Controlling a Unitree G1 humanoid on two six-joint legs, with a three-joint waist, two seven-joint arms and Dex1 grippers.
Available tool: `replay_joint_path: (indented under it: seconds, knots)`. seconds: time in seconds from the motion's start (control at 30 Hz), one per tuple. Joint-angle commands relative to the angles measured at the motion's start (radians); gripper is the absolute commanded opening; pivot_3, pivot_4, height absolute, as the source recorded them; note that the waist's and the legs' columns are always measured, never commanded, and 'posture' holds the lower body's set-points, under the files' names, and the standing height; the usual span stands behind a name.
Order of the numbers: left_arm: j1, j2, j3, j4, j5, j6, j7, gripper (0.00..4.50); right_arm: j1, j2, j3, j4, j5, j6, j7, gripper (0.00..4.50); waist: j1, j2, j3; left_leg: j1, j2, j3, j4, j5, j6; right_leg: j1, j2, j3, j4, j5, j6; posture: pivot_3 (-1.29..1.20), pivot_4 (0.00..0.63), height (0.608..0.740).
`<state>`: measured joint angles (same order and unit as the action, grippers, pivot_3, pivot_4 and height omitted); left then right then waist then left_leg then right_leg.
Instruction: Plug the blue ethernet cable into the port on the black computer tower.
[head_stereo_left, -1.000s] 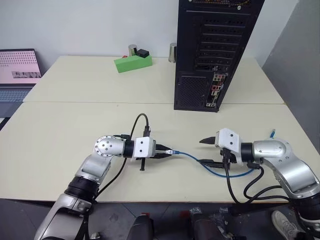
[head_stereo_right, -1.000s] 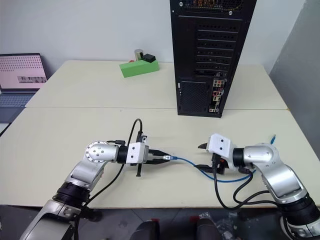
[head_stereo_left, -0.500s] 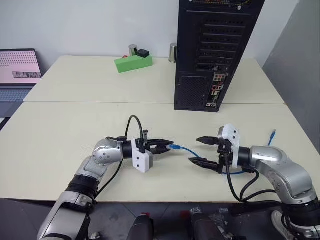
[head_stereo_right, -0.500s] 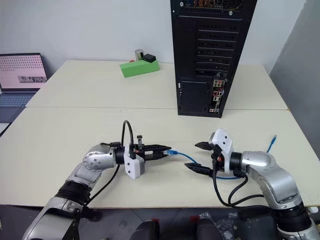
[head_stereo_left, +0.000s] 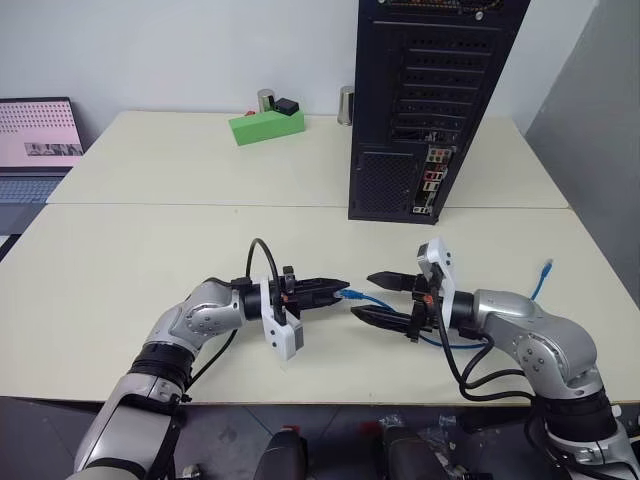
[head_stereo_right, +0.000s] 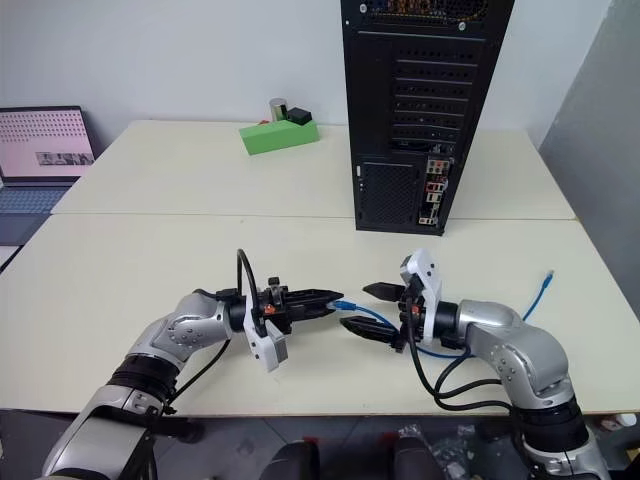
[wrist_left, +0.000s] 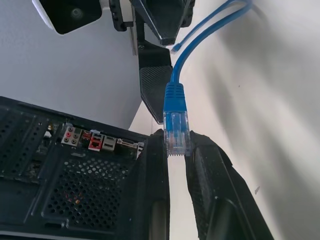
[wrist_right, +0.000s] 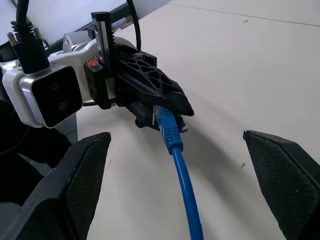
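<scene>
Since a second ago we've rolled both wrists, and our right gripper has closed in on the plug and spread its jaws wide, empty. Left gripper stays clamped on the cable at its plug, held above the table, well in front of the tower. Looks like a handover or regrip before going for the port. No containers here; the port is empty.
</scene>
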<state>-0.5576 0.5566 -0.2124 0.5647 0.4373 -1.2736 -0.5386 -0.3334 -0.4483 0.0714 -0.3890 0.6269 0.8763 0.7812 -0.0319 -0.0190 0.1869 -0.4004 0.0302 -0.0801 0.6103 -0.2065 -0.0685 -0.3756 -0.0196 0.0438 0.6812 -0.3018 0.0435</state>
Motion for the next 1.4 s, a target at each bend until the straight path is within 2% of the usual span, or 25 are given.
replay_joint_path:
  seconds: [0.03, 0.13, 0.4, 0.43, 0.53, 0.57, 0.6, 0.7, 0.73, 0.8, 0.83, 1.03, 1.4]
  knots:
    - [-0.023, 0.013, -0.008, -0.005, 0.020, -0.013, 0.051, 0.25, -0.022, 0.009, -0.011, -0.019, 0.032, 0.001, -0.010, 4.32, 0.000, 0.000, 0.000, 0.000, 0.000, 0.000, 0.000, 0.000, 0.000, 0.000, 0.000, 0.000, 0.000, 0.000, 0.000, 0.00, 0.150, 0.740]
    - [-0.025, 0.012, -0.017, -0.012, 0.038, -0.010, 0.077, 0.25, -0.025, 0.014, -0.004, -0.018, 0.037, 0.003, -0.017, 3.85, 0.000, 0.000, 0.000, 0.000, 0.000, 0.000, 0.000, 0.000, 0.000, 0.000, 0.000, 0.000, 0.000, 0.000, 0.000, 0.00, 0.150, 0.740]
    - [-0.023, 0.016, -0.030, -0.027, 0.071, -0.002, 0.136, 0.25, -0.034, 0.018, 0.013, -0.015, 0.041, 0.006, -0.024, 2.04, 0.000, 0.000, 0.000, 0.000, 0.000, 0.000, 0.000, 0.000, 0.000, 0.000, 0.000, 0.000, 0.000, 0.000, 0.000, 0.00, 0.150, 0.740]
    - [-0.023, 0.017, -0.030, -0.028, 0.076, 0.000, 0.143, 0.25, -0.035, 0.018, 0.014, -0.015, 0.042, 0.008, -0.023, 1.91, 0.000, 0.000, 0.000, 0.000, 0.000, 0.000, 0.000, 0.000, 0.000, 0.000, 0.000, 0.000, 0.000, 0.000, 0.000, 0.00, 0.150, 0.740]
    - [-0.022, 0.019, -0.029, -0.034, 0.090, 0.007, 0.163, 0.25, -0.037, 0.016, 0.021, -0.012, 0.042, 0.013, -0.018, 1.14, 0.000, 0.000, 0.000, 0.000, 0.000, 0.000, 0.000, 0.000, 0.000, 0.000, 0.000, 0.000, 0.000, 0.000, 0.000, 0.00, 0.150, 0.740]
    - [-0.022, 0.020, -0.030, -0.035, 0.094, 0.009, 0.169, 0.25, -0.038, 0.017, 0.021, -0.011, 0.044, 0.015, -0.018, 1.20, 0.000, 0.000, 0.000, 0.000, 0.000, 0.000, 0.000, 0.000, 0.000, 0.000, 0.000, 0.000, 0.000, 0.000, 0.000, 0.00, 0.150, 0.740]
    - [-0.022, 0.021, -0.030, -0.037, 0.096, 0.010, 0.173, 0.25, -0.039, 0.019, 0.020, -0.008, 0.045, 0.016, -0.018, 1.04, 0.000, 0.000, 0.000, 0.000, 0.000, 0.000, 0.000, 0.000, 0.000, 0.000, 0.000, 0.000, 0.000, 0.000, 0.000, 0.00, 0.150, 0.740]
    - [-0.022, 0.024, -0.035, -0.038, 0.104, 0.011, 0.186, 0.25, -0.042, 0.021, 0.018, -0.001, 0.047, 0.016, -0.019, 0.26, 0.000, 0.000, 0.000, 0.000, 0.000, 0.000, 0.000, 0.000, 0.000, 0.000, 0.000, 0.000, 0.000, 0.000, 0.000, 0.00, 0.150, 0.740]
    - [-0.023, 0.025, -0.036, -0.037, 0.106, 0.011, 0.189, 0.25, -0.043, 0.022, 0.013, 0.005, 0.046, 0.012, -0.020, 0.25, 0.000, 0.000, 0.000, 0.000, 0.000, 0.000, 0.000, 0.000, 0.000, 0.000, 0.000, 0.000, 0.000, 0.000, 0.000, 0.00, 0.150, 0.740]
    - [-0.020, 0.027, -0.039, -0.041, 0.110, 0.011, 0.194, 0.25, -0.043, 0.023, -0.001, 0.013, 0.048, 0.005, -0.022, 0.71, 0.000, 0.000, 0.000, 0.000, 0.000, 0.000, 0.000, 0.000, 0.000, 0.000, 0.000, 0.000, 0.000, 0.000, 0.000, 0.00, 0.150, 0.740]
    - [-0.020, 0.028, -0.040, -0.042, 0.112, 0.011, 0.197, 0.25, -0.044, 0.020, -0.005, 0.014, 0.051, 0.005, -0.018, 0.76, 0.000, 0.000, 0.000, 0.000, 0.000, 0.000, 0.000, 0.000, 0.000, 0.000, 0.000, 0.000, 0.000, 0.000, 0.000, 0.00, 0.150, 0.740]
    - [-0.023, 0.031, -0.049, -0.044, 0.119, 0.012, 0.209, 0.25, -0.049, 0.004, -0.003, 0.029, 0.062, 0.031, -0.013, 2.12, 0.000, 0.000, 0.000, 0.000, 0.000, 0.000, 0.000, 0.000, 0.000, 0.000, 0.000, 0.000, 0.000, 0.000, 0.000, 0.00, 0.150, 0.740]
    - [-0.021, 0.035, -0.061, -0.058, 0.123, 0.019, 0.227, 0.25, -0.072, 0.007, -0.009, 0.068, 0.095, 0.056, -0.005, 2.14, 0.000, 0.000, 0.000, 0.000, 0.000, 0.000, 0.000, 0.000, 0.000, 0.000, 0.000, 0.000, 0.000, 0.000, 0.000, 0.00, 0.150, 0.740]
